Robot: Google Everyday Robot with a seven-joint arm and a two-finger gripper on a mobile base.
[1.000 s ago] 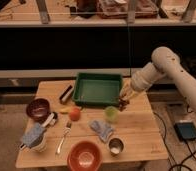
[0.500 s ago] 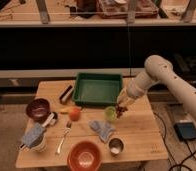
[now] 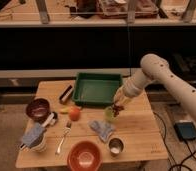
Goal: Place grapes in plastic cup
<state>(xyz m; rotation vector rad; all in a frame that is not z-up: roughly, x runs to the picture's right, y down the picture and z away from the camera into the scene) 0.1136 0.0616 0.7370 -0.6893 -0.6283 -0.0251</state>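
Over the wooden table (image 3: 136, 132) I have the tool (image 3: 119, 107) clamped on the dark reddish-purple grape bunch (image 3: 118, 109), directly above the light green translucent plastic cup (image 3: 110, 114); I judge it tilted off straight down.

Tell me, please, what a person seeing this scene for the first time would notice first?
Most striking is the big white robot arm reaching in from the right, its gripper holding dark grapes just above the light green plastic cup near the middle of the wooden table. Next come the green tray at the table's back and the bright orange bowl at its front edge.
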